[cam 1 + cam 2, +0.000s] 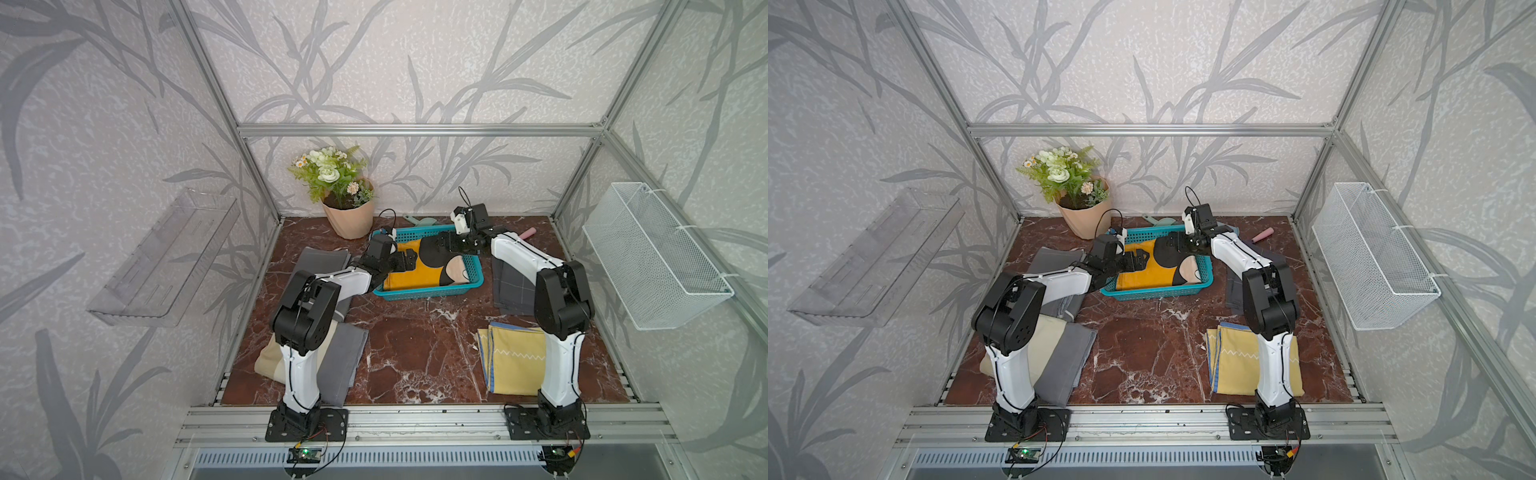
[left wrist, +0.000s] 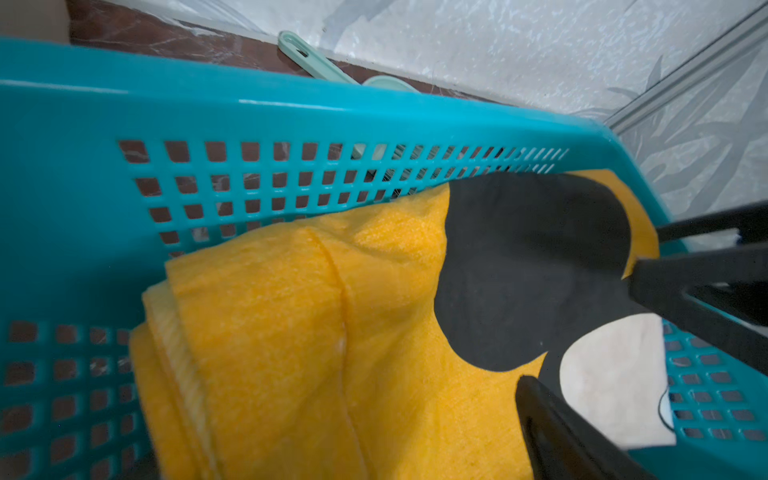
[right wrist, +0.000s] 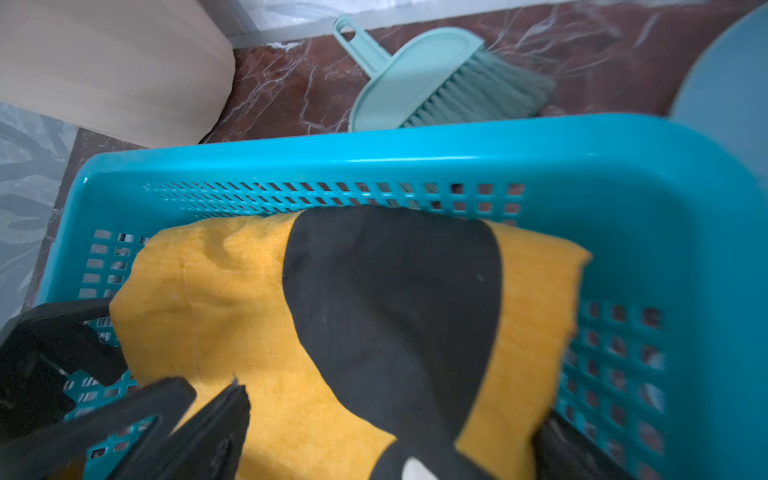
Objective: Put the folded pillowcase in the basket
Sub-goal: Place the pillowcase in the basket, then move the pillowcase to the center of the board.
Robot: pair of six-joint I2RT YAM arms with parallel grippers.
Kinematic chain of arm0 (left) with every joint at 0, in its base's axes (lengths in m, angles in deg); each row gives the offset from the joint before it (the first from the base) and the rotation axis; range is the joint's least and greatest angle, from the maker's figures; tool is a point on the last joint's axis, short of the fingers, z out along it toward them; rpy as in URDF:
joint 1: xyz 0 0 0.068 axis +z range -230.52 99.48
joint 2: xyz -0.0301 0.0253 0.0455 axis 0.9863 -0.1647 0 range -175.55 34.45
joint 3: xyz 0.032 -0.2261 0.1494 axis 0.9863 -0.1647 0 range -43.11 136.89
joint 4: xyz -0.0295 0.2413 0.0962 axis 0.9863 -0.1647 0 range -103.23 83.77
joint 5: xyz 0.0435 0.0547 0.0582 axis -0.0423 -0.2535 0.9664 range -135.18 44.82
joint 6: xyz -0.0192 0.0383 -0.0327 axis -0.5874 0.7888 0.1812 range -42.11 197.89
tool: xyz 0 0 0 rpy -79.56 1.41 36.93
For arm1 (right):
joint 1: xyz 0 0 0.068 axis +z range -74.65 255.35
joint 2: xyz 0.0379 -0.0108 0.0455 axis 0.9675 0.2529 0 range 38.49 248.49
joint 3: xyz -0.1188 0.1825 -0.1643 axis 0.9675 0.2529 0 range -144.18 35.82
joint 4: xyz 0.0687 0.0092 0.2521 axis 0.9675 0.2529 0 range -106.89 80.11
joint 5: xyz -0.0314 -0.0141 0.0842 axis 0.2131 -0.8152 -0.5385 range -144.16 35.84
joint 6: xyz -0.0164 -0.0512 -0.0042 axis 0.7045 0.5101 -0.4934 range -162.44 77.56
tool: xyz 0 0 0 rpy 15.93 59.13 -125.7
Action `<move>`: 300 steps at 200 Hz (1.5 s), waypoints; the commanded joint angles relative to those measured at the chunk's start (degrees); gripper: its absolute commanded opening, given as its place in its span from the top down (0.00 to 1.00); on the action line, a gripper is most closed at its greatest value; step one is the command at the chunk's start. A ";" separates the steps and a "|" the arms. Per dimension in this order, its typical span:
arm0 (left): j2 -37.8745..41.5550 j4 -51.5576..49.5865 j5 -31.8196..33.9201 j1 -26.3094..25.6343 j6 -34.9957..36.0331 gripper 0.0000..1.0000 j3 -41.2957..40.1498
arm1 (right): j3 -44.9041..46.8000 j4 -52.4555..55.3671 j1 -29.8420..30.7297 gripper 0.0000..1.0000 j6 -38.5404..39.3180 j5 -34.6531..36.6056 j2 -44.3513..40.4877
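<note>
Folded pillowcase [image 1: 415,276] [image 1: 1144,277] lying inside the basket [image 1: 428,293] [image 1: 1158,291], which stands toward the back of the red-brown marbled surface [image 1: 415,353]. The cloth is mustard yellow, printed with large rounded black shapes and one cream patch. In the left wrist view [image 2: 270,332] its stacked folded edges show as several layers, with a seam running across the top face. The basket is teal plastic with a flared rim and square-grid perforated walls [image 2: 249,112] [image 3: 374,153]. The pillowcase fills most of the floor, one end pressed up against the far wall.

Left gripper [image 1: 410,261] [image 1: 1139,258] reaches in over the basket's left end, jaws spread apart, grasping nothing. Right gripper [image 1: 439,245] [image 1: 1173,243] reaches in over the far right corner, jaws likewise spread wide above the black print, holding nothing. Whether any fingertip rests on the cloth cannot be told. A mint hand brush [image 3: 436,79] lies on the surface just behind the basket.
</note>
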 commanded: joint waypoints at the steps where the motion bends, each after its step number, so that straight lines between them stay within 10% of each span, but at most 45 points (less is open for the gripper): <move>1: 5.34 -0.03 4.59 1.16 0.76 0.00 0.50 | 3.43 -4.67 -1.02 0.01 1.24 5.27 -8.44; 155: 21.57 -2.97 -0.66 -16.68 -1.70 0.00 -10.48 | 30.99 18.33 -3.13 0.01 -4.35 23.24 -41.75; 247: 6.74 13.26 -11.94 -33.54 -17.30 0.00 -15.05 | 38.61 16.49 -13.25 0.01 -10.08 18.68 -49.48; 300: -1.78 3.33 -7.44 -40.61 -16.27 0.00 -5.43 | 38.92 15.44 -14.97 0.01 -9.71 16.60 -49.65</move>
